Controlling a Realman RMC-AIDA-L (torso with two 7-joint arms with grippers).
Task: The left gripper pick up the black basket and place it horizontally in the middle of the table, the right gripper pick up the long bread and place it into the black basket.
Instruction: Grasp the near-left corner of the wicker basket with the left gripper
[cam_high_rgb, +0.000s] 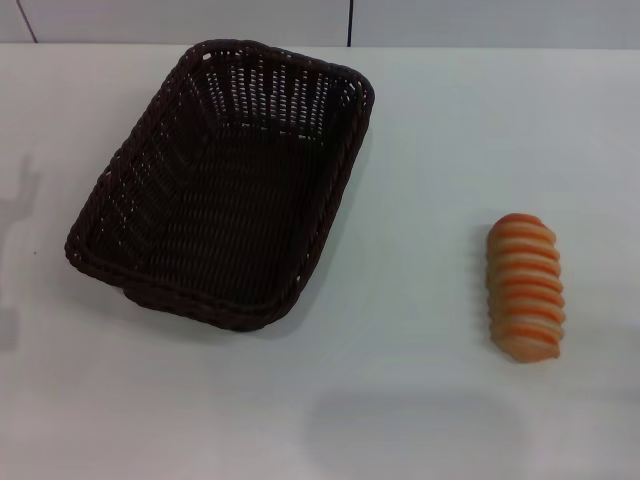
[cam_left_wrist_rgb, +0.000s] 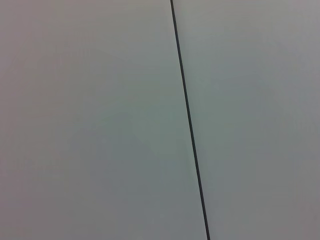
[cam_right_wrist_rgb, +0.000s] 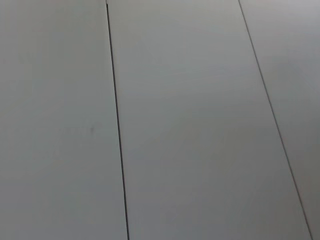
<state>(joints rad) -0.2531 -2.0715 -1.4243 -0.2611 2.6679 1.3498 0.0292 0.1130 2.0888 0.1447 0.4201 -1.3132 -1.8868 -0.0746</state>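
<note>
The black basket (cam_high_rgb: 225, 180) is a large dark woven tray lying on the white table (cam_high_rgb: 420, 130) at the left, turned at an angle with one short end toward the far edge. It is empty. The long bread (cam_high_rgb: 525, 286), with orange and cream ridges, lies on the table at the right, lengthwise toward me, well apart from the basket. Neither gripper shows in the head view. Both wrist views show only plain grey panels with dark seams.
The table's far edge meets a grey panelled wall (cam_high_rgb: 200, 20). Faint shadows fall on the table at the far left (cam_high_rgb: 20, 200) and near the front middle (cam_high_rgb: 420, 430).
</note>
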